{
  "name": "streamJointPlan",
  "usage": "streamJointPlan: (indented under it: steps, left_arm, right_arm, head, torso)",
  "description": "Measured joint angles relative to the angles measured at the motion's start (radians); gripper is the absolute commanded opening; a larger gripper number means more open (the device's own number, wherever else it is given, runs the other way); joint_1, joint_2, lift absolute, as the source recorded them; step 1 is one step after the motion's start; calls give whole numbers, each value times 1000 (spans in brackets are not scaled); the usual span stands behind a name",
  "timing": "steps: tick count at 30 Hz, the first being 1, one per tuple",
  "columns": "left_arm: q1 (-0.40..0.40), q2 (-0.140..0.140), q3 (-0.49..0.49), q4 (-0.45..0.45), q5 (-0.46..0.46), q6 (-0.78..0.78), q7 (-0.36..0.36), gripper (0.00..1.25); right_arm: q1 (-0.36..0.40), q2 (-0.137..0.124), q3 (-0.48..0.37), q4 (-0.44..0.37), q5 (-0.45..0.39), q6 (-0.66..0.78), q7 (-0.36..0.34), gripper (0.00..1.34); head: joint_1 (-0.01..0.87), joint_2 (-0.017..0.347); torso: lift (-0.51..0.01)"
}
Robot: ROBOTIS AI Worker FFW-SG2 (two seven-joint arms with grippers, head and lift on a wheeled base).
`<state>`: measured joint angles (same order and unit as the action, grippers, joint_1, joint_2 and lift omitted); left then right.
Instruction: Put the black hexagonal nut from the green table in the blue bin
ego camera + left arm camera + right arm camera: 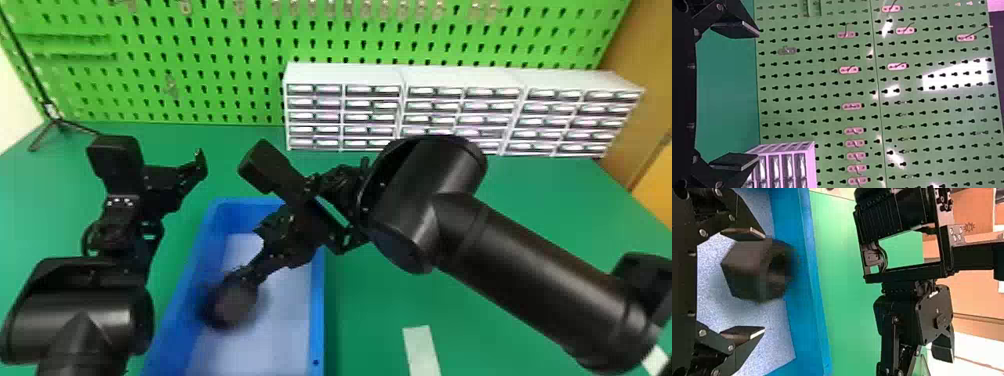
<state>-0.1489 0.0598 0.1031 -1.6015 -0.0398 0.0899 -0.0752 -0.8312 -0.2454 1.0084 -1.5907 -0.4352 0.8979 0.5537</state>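
Observation:
Over the blue bin [318,310], my right gripper [251,254] points down toward its inside. The black hexagonal nut [233,303] is a blurred dark shape just past its fingertips, above the bin's pale floor. In the right wrist view, the gripper [765,283] has its fingers wide apart; the nut [746,268] is off one fingertip's side, overlapping that tip in the picture, and well apart from the other. Whether it still touches that tip I cannot tell. My left gripper [199,167] is parked left of the bin, and in its wrist view the gripper [759,95] stands open, holding nothing.
White drawer cabinets [345,75] stand at the back of the green table [505,280], before a green pegboard [200,60]. A thin black stand [59,122] is at the back left. A pale strip [421,350] lies on the table right of the bin.

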Motion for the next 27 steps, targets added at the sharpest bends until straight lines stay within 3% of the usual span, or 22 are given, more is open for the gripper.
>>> streamJointPlan:
  steps: [27]
  left_arm:
    - [0,0,1,0,2,1,0,1080]
  right_arm:
    - [8,-1,-30,4,7,-15,0,943]
  head:
    - [683,28]
  torso:
    - [-96]
